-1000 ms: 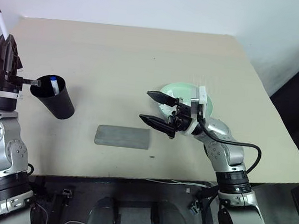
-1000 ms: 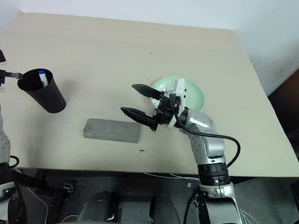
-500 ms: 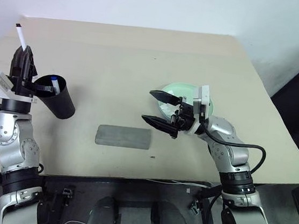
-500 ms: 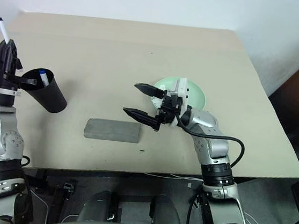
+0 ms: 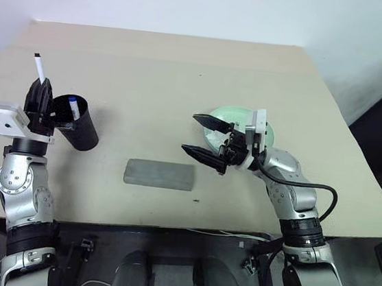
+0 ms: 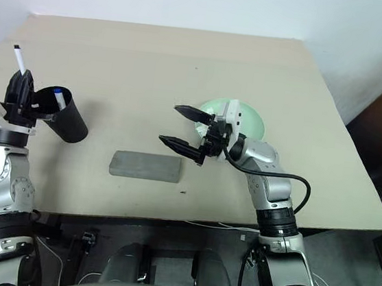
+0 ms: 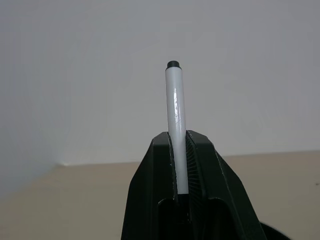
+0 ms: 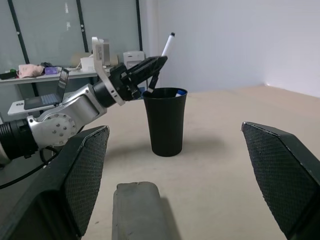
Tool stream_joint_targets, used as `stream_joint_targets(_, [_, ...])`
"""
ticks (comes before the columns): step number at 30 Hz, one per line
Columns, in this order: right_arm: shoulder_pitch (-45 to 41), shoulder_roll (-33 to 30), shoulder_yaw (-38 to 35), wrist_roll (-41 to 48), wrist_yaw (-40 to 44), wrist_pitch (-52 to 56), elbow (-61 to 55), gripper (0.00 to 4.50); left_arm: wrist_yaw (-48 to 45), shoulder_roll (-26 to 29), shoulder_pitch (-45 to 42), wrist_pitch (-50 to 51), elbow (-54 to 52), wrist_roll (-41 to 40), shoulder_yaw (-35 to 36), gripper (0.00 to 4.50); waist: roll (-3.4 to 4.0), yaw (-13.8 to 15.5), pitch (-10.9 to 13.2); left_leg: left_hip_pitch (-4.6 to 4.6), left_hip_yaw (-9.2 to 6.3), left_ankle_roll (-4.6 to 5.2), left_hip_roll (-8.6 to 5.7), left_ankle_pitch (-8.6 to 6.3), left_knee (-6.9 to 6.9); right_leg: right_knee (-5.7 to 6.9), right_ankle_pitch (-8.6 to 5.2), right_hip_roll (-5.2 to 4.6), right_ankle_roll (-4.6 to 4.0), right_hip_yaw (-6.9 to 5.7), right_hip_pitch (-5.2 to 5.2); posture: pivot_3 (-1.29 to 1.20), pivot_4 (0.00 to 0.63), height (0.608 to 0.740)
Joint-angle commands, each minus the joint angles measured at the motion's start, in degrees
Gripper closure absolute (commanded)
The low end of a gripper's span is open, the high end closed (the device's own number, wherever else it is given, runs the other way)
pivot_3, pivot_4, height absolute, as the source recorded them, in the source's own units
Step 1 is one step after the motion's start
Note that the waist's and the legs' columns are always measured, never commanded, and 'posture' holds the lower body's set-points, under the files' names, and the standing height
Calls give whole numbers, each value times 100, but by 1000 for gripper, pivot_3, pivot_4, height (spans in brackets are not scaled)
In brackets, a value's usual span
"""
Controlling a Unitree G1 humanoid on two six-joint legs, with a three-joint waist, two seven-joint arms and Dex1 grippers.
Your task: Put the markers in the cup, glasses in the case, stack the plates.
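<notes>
The left gripper (image 5: 41, 91) has its fingers clamped on the black-capped marker (image 5: 38, 68) just beside the cup (image 5: 76, 123), which holds the blue-capped marker (image 5: 73, 107). The right gripper (image 5: 204, 137) hovers with fingers wide apart above the desk (image 5: 186, 66), between the case (image 5: 159, 174) and the green plate (image 5: 225, 116).

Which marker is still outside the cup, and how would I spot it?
Find the black cup near the table's left edge. Just beside its rim, the left gripper is shut on a slim white marker that sticks up above the fingers. It has a black tip, unlike the blue-capped marker already standing in the cup.
</notes>
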Motion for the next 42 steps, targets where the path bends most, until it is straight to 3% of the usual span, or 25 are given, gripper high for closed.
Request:
stream_joint_targets(1, [-156, 3, -39, 16, -26, -86, -68, 0, 14, -5, 54, -150, -98, -13, -11, 4484, 0, 8, 0, -1, 0, 0, 0, 0, 0, 0, 0, 0, 0, 0, 0, 0, 150, 726])
stream_joint_targets(3, [-165, -11, -63, 10, 4, -132, 5, 0, 12, -11, 96, -168, -119, 8, -27, 4484, 0, 12, 0, -1, 0, 0, 0, 0, 1, 0, 0, 0, 0, 0, 0, 0, 150, 726])
stream_joint_targets(16, [-172, 28, -70, -49, 135, -458, 350, 0, -79, 49, 132, -10, -483, -96, -135, 40, 0, 12, 0, -1, 0, 0, 0, 0, 3, 0, 0, 0, 0, 0, 0, 0, 150, 726])
stream_joint_targets(21, [-218, -1, -159, 27, 129, -431, 388, 0, -356, 282, 543, 827, -1645, -749, -237, 40, 0, -16, 0, -4, 0, 0, 2, 0, 3, 1, 0, 0, 0, 0, -1, 0, 150, 726])
stream_joint_targets(27, [-116, -159, -200, 66, 191, -321, 270, 0, -782, 888, 1638, 2156, -2986, -1825, 46, 40, 5, -17, 3, -2, -3, -1, 17, 0, 0, 1, -1, 16, -2, 2, -3, 0, 150, 726])
stream_joint_targets(34, [117, -272, -423, 415, -113, 190, -180, 0, -1825, 1408, 2408, 2931, -3013, -2349, 27, 40, 11, -9, 7, 3, -1, -2, 20, -1, 2, 0, -13, 16, -26, 4, -5, 0, 150, 726])
stream_joint_targets(42, [821, -707, -563, 476, -397, 534, -899, 0, -2856, 1624, 2147, 3126, -2324, -2028, -509, 40, 12, 4, 7, -5, 12, -3, 8, -2, -7, -13, -17, -22, -34, 7, -12, 0, 150, 726])
